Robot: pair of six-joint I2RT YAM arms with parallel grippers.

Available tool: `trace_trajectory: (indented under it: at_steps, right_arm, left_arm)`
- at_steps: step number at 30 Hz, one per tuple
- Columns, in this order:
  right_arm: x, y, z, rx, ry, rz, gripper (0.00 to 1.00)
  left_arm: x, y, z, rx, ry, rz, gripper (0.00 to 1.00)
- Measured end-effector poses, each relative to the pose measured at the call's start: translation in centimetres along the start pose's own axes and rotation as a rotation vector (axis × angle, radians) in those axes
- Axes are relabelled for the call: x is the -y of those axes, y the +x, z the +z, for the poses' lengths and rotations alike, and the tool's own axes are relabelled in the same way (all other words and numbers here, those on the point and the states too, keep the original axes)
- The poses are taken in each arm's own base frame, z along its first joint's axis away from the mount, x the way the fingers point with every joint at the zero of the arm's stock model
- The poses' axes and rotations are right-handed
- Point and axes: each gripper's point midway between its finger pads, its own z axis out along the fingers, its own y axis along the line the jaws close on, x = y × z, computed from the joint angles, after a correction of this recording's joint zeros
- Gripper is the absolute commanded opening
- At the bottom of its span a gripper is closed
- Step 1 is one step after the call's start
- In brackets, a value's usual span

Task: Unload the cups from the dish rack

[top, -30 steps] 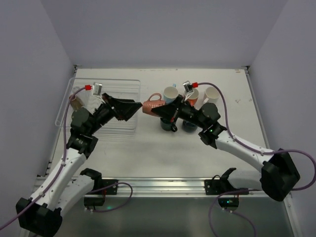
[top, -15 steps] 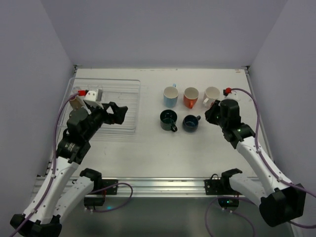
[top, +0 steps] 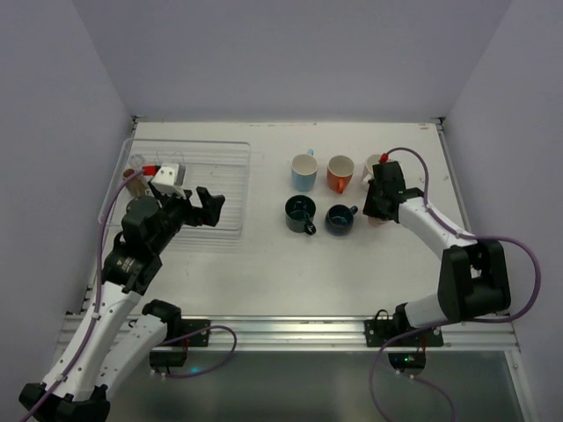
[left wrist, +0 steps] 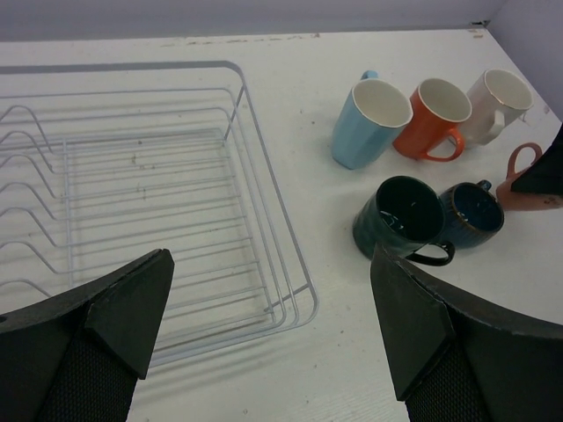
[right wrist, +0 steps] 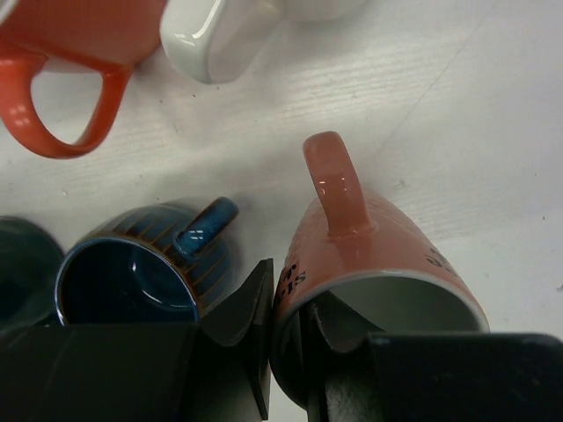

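Observation:
My right gripper (top: pixel 378 209) is shut on the rim of the small pink cup (right wrist: pixel 378 255), one finger inside and one outside. It holds the cup low, just right of the navy cup (top: pixel 339 219). The dark teal cup (top: pixel 299 214) stands left of the navy one. Behind them stand the light blue (top: pixel 304 170), orange (top: pixel 339 173) and white (top: pixel 377 164) cups. My left gripper (top: pixel 209 207) is open and empty over the right part of the dish rack (top: pixel 220 158). A small brownish cup (top: pixel 132 182) and a clear glass (top: pixel 137 162) sit at the rack's far-left corner, partly hidden by my left wrist.
In the left wrist view the rack (left wrist: pixel 132 202) shows no cups in the part seen. The side walls stand close on the left and right of the table (top: pixel 290 264). Bare table surface lies in front of the cups and the rack.
The two grippers were meeting at the pink cup in the middle. The left let go and drew back over the rack; the right carried the cup right, beside the navy cup.

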Motion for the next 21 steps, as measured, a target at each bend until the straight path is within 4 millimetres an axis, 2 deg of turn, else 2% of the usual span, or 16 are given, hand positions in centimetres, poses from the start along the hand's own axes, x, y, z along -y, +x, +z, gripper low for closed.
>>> trace_trajectory:
  at_steps: [4,9,12,13,14,18,20,21]
  right_arm:
    - [-0.7,-0.9,0.6,0.003,-0.018,-0.007,0.12]
    - [-0.6,-0.1,1.8,-0.038,-0.006,-0.023,0.24]
    - [-0.7,-0.1,1.8,-0.035,-0.008,-0.027,0.29]
    - [-0.7,-0.2,1.8,-0.033,-0.009,-0.027,0.34]
    - [-0.7,-0.3,1.8,-0.030,-0.010,-0.026,0.36]
    - [-0.9,-0.9,1.0,-0.003,-0.022,-0.026,0.50]
    - [-1.1,-1.8,-0.2,0.033,-0.039,-0.020,0.61]
    - [-1.2,-2.4,-1.0,0.058,-0.054,-0.016,0.63]
  left_arm:
    - [-0.2,0.3,0.2,-0.011,-0.007,0.000,1.00]
    - [-0.3,0.6,0.5,-0.026,-0.016,-0.001,1.00]
    - [-0.6,1.0,0.8,-0.042,-0.026,-0.002,1.00]
    - [-0.7,1.2,0.9,-0.049,-0.031,-0.002,1.00]
    - [-0.8,1.3,1.1,-0.055,-0.036,-0.002,1.00]
    - [-1.5,1.8,1.5,-0.075,-0.072,-0.002,1.00]
    - [-2.0,2.0,1.7,-0.085,-0.098,-0.004,1.00]
    - [-2.2,2.0,1.9,-0.091,-0.112,-0.009,1.00]
